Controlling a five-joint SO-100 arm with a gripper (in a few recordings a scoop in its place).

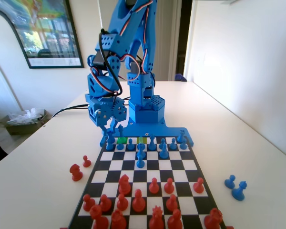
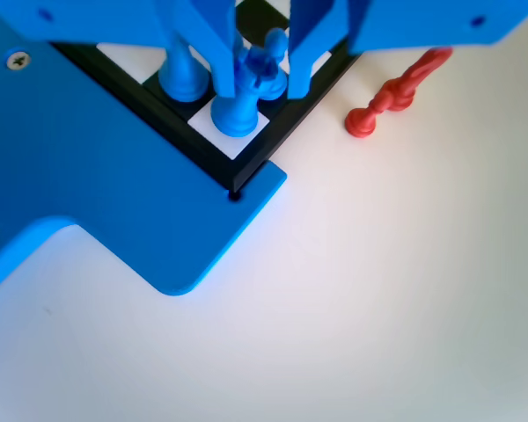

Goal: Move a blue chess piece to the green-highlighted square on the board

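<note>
My gripper hangs low over the board's far left corner in the fixed view. In the wrist view its jaws close in on both sides of a small blue chess piece, which fills the gap between them. That piece shows as a slender blue shape beside the jaws in the fixed view. The green-highlighted square lies in the far row just right of the gripper. A paler yellow-green square lies two squares further right.
Other blue pieces stand on the corner squares under the jaws. Blue pawns fill the far rows, red pieces the near rows. Off the board lie two red pieces and two blue ones.
</note>
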